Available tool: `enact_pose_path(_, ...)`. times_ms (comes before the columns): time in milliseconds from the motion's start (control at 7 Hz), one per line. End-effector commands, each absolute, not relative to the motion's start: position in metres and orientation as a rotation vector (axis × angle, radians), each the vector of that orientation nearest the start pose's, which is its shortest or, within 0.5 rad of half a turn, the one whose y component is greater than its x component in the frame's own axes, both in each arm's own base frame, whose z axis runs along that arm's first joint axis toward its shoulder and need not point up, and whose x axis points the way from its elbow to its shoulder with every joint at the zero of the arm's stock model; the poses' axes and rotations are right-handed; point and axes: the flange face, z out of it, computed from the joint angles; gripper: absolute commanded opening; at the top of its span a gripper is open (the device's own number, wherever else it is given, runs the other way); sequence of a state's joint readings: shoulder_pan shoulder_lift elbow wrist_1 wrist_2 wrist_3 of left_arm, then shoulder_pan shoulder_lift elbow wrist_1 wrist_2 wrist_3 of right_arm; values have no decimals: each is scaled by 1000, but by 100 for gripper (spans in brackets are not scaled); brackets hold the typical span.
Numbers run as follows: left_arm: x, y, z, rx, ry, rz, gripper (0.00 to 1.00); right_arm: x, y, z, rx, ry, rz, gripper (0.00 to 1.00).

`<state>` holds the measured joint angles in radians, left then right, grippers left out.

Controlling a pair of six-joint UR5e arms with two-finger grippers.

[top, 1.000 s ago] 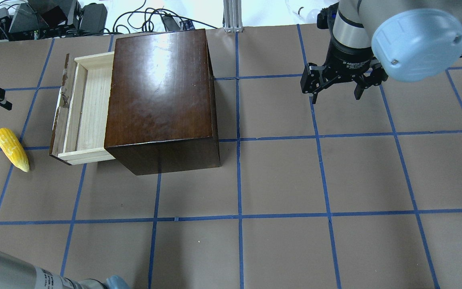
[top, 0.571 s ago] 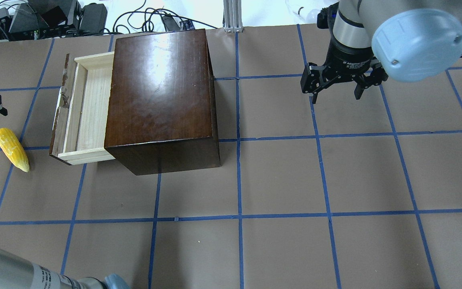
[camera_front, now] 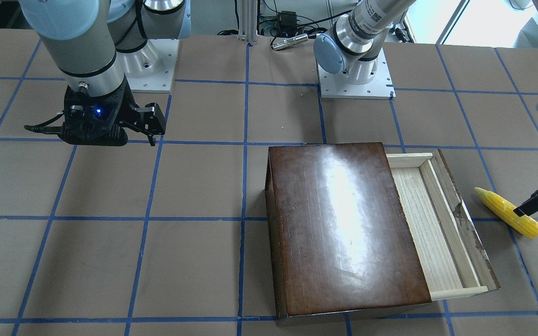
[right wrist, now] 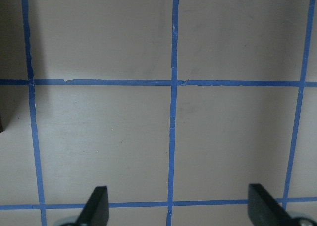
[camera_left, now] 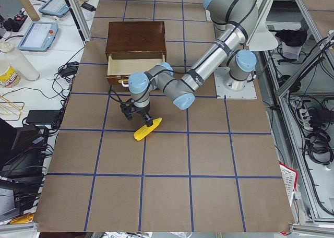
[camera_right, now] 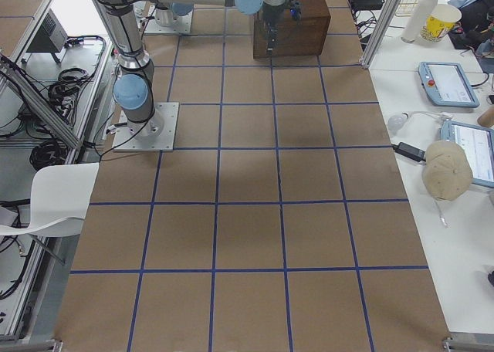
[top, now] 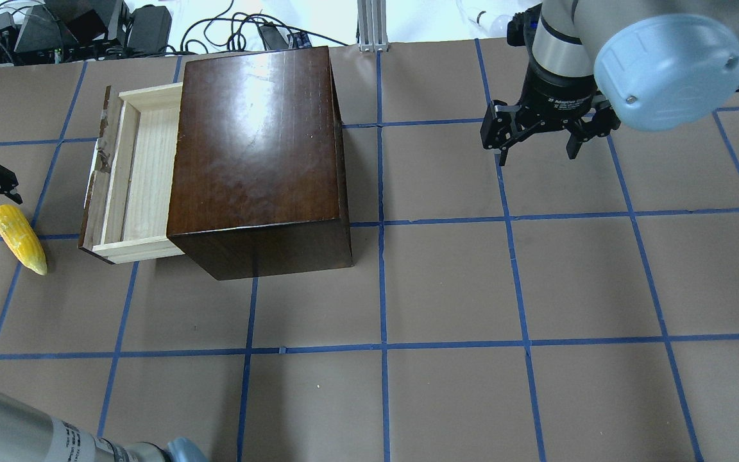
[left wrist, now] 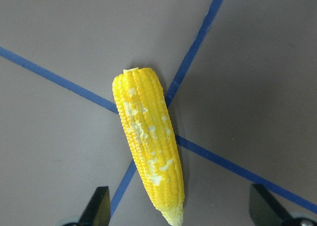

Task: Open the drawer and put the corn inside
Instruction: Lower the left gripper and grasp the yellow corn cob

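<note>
Hovering above the corn point(top: 18, 239), the left gripper point(left wrist: 180, 206) holds its fingers apart either side of the tapered tip, gripping nothing. At the corn's three o'clock the drawer point(top: 138, 173) already stands pulled from the box point(top: 257, 147); pickup and placing remain. Farther toward three o'clock, the right gripper point(top: 536, 154) hangs spread and idle.

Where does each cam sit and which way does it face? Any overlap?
Front-facing: across the table, facing the robot; both bases, right arm.
Overhead: behind the robot, looking down; box, drawer, right gripper.
Exterior left: table's left end; left arm near, left gripper over corn.
Exterior right: opposite end; right arm, box far off.
Left wrist: down on corn, open fingers.
Right wrist: down on taped table, open fingers.
Shared: front-facing and overhead show the drawer open, mirrored.
</note>
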<state>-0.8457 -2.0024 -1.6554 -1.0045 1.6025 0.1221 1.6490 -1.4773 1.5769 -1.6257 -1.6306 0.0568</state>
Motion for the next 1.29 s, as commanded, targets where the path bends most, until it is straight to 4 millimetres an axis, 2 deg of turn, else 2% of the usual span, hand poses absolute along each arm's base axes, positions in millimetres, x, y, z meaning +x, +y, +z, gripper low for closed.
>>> enact_pose_path(0, 313, -547, 234, -1001, 2928, -44, 100, 168, -513, 443, -37, 3203, 67, 100)
enact_pose_path(286, 321, -543, 222, -1020, 2927, -11, 100, 168, -514, 443, -37, 3203, 65, 100)
enact_pose_path(429, 347, -531, 211, -1083, 2916, 9, 100, 168, -513, 443, -37, 3203, 67, 100)
enact_pose_path(714, 354, -533, 200, -1113, 2904, -6, 100, 168, -513, 443, -37, 3203, 65, 100)
enact_pose_path(1143, 353, -536, 184, -1222, 2877, 15, 100, 168, -514, 443, -37, 3203, 65, 100)
